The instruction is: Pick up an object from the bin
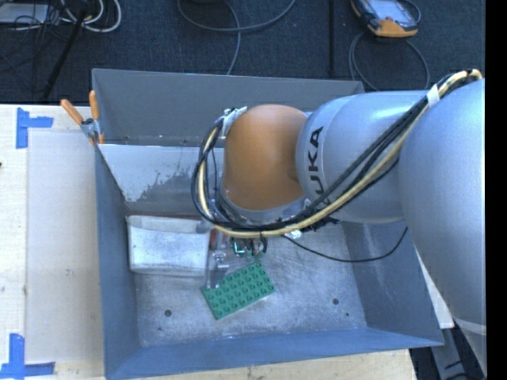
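One green studded plate on bin floor; end effector at its edge, grip unreadable.

Arm: silver-grey rounded casing. Orange domed cover at wrist. Black "KUKA" lettering just right of cover. Black and yellow cables looped round cover. Grey metal claw below cover.

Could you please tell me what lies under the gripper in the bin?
A green studded plate lies flat on the bin floor below the gripper. The gripper covers its upper left corner, so contact there cannot be judged.
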Controlling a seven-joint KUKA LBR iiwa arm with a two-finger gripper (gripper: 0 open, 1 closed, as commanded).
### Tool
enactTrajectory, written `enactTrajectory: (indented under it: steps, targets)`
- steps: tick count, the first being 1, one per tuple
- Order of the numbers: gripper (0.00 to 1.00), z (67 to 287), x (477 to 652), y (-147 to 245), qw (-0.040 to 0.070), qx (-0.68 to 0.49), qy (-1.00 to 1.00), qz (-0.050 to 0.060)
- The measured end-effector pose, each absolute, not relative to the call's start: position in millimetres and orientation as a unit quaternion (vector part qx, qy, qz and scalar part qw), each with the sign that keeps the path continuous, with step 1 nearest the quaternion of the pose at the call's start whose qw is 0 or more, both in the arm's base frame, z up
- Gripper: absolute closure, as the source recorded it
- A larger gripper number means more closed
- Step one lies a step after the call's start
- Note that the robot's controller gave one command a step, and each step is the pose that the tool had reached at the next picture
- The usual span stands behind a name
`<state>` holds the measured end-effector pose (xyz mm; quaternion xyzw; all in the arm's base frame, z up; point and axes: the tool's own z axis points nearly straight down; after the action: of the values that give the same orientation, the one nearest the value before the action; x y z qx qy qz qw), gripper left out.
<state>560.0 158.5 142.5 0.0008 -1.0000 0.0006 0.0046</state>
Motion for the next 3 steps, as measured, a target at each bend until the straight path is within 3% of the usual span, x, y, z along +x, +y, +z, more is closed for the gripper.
enactTrajectory:
  steps: [1, 2, 3]
  targets:
    - [0.0, 103, 569.4, 106, 0.0, 0.083, -0.997, 0.0]
    - [1.0, 103, 569.1, 106, 0.0, 0.082, -0.997, 0.0]
    - [1.0, 332, 586.2, 114, -0.005, 0.174, -0.985, 0.0]
